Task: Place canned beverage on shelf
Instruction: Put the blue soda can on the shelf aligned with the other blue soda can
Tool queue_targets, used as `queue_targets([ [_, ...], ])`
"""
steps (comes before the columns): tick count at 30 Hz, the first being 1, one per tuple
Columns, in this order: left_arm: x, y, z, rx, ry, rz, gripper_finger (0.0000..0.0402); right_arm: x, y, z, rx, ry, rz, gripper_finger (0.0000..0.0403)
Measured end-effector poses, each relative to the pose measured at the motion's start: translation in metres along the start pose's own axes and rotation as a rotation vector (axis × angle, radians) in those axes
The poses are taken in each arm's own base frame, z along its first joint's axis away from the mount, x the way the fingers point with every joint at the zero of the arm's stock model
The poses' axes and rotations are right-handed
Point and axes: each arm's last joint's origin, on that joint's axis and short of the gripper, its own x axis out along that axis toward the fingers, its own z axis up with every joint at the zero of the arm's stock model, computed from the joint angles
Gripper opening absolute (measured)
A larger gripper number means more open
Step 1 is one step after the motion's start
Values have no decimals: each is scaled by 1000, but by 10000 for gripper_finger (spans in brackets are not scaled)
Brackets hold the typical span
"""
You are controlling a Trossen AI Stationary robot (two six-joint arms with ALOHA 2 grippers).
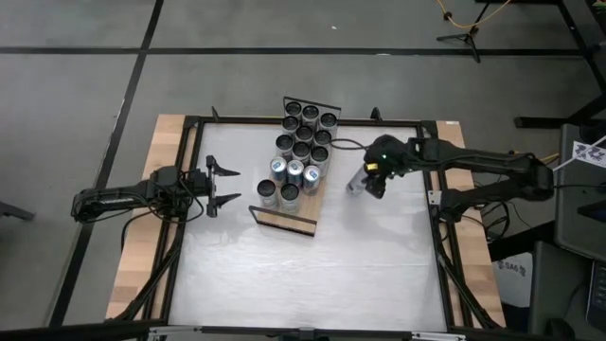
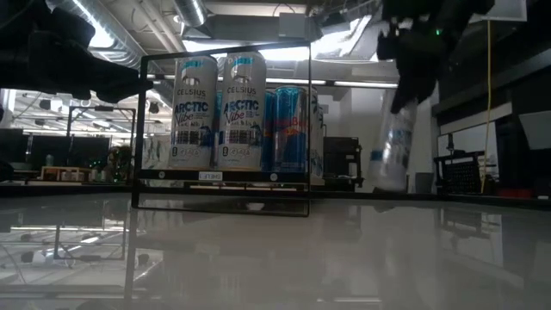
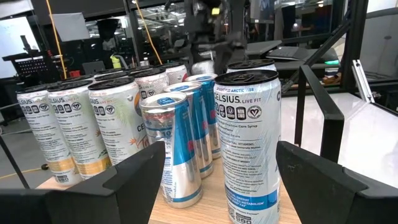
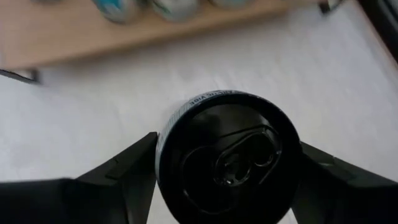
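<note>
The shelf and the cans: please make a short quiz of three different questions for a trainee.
1. True or false: the right end effector holds a can.
2. Is that can already on the shelf? A) yes B) no, it is tilted above the white table
3. Fill in: the left end effector is ____ and holds nothing.

Key: 1 true; 2 B; 3 open.

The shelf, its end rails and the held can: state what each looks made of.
Shelf: light wood board, matte, pale grain showing.
End rail: flat black bar, probably painted metal.
Can held by the right gripper: likely aluminium, with a dark pull-tab top and a glossy printed wall.
</note>
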Motion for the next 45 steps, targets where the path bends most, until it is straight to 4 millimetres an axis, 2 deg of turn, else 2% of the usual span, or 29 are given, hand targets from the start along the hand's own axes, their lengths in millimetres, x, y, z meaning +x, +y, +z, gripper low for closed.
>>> queue_targets([
  [10, 0, 0, 0, 0, 1, 2, 302, -37, 40, 36, -51, -69, 65, 271],
  [18, 0, 0, 0, 0, 1, 3, 302, -43, 79, 76, -140, -48, 115, 269],
  [23, 0, 0, 0, 0, 0, 3, 302, -32, 98, 94, -179, -18, 122, 268],
  [30, 0, 0, 0, 0, 1, 3, 302, -5, 109, 112, -189, 0, 115, 269],
  [38, 0, 0, 0, 0, 0, 3, 302, 21, 117, 119, -190, 11, 113, 271],
  [45, 0, 0, 0, 0, 0, 3, 302, 27, 119, 121, -190, 1, 117, 272],
])
